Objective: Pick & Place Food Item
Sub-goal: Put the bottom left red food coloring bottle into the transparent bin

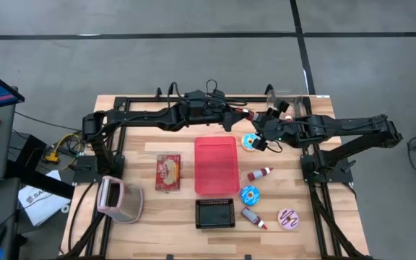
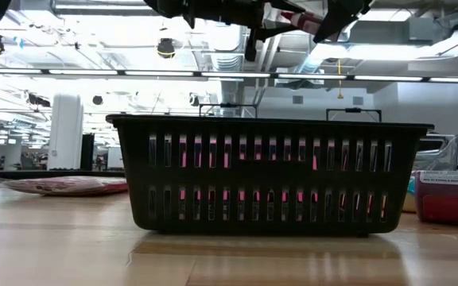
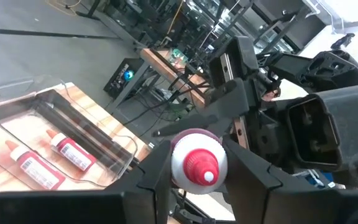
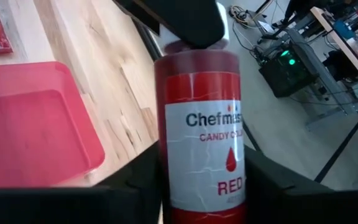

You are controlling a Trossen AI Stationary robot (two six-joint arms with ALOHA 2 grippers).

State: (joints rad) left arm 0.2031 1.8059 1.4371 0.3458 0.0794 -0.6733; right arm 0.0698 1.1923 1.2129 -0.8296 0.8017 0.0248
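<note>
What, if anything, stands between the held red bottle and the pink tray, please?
Nothing visible does. The red bottle is gripped by both the left gripper and the right gripper, raised just behind the pink tray, with open air between them.

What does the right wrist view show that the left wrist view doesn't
Right wrist only: the bottle's label reading candy color red, and the red tray on the wooden table.
Left wrist only: the bottle's red nozzle cap, and a clear bin holding two more small red bottles.
Both: the same red bottle, with fingers of the left gripper and right gripper on either side of it.
</note>
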